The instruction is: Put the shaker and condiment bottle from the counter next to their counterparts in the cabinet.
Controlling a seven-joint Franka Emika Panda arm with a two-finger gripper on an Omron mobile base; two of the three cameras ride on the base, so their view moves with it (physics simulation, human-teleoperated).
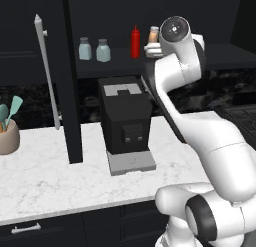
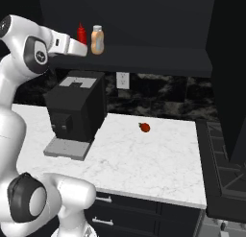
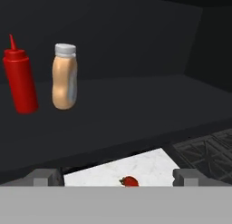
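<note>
On my screens: white two-finger gripper (image 3: 116, 177), jaws spread wide, nothing between them. Ahead and left of the jaws, squat orange-tan condiment bottle (image 3: 64, 77) with pale cap, upright on the black cabinet's dark shelf (image 3: 136, 109), just beside the tall slim red squeeze bottle (image 3: 20, 78). Further left, two pale blue-green shakers (image 1: 94, 49) side by side. Below the jaws, white marble table (image 2: 144, 154) bearing a small red tomato (image 2: 144, 127).
</note>
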